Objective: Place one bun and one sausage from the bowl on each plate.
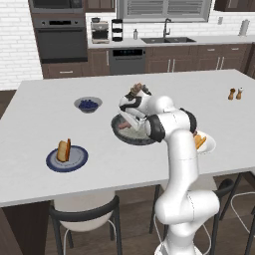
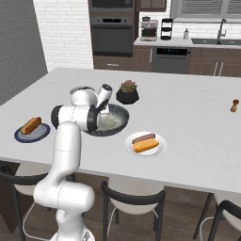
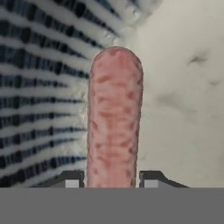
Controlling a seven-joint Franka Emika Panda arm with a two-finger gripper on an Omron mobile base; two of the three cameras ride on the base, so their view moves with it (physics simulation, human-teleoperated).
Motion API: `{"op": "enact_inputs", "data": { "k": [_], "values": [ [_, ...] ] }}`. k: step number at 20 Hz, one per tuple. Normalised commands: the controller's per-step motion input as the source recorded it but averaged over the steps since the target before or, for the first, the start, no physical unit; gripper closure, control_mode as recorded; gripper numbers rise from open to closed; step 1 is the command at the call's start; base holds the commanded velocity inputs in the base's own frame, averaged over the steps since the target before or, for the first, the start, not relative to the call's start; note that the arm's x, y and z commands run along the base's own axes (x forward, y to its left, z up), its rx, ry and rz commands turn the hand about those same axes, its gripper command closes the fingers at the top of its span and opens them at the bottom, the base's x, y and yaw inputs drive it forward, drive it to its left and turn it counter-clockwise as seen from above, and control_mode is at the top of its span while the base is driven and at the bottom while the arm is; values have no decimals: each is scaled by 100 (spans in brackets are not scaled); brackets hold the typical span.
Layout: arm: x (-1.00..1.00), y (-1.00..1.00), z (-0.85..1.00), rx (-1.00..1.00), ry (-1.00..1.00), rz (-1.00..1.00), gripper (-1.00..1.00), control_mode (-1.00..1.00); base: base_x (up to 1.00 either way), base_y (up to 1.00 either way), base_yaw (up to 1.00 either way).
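fingers (image 3: 111,183) | closed on sausage (image 3: 114,118) | over bowl (image 3: 188,87)

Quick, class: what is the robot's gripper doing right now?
Gripper: fingers closed against both sides of the sausage in the bowl.

A: Where is the arm?

B: It rises from the base, bends at the elbow and folds forward, wrist turned down, so the tool (image 3: 111,180) points steeply downward.

A: And the fingers?

B: In the hand view both dark fingertips (image 3: 72,178) stand close on either side of the sausage (image 3: 114,118), flanking its near end. Firm contact cannot be told.
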Motion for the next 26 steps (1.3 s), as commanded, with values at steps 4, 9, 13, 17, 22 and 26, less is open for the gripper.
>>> {"op": "enact_inputs", "data": {
  "k": [4, 9, 13, 17, 22, 26],
  "values": [
    [-23, 0, 0, 5, -8, 0, 100, -100, 0, 0, 0],
    [-71, -1, 86, 0, -16, 0, 100, -100, 0, 0, 0],
    [-94, 9, 85, 0, -8, 3, 100, -100, 0, 0, 0],
    [-90, 30, 55, 0, -2, 2, 100, -100, 0, 0, 0],
    [-70, 78, 23, -4, 0, 5, 100, -100, 0, 0, 0],
    [-61, 88, 18, -6, 2, 9, 100, -100, 0, 0, 0]
  ]
}}
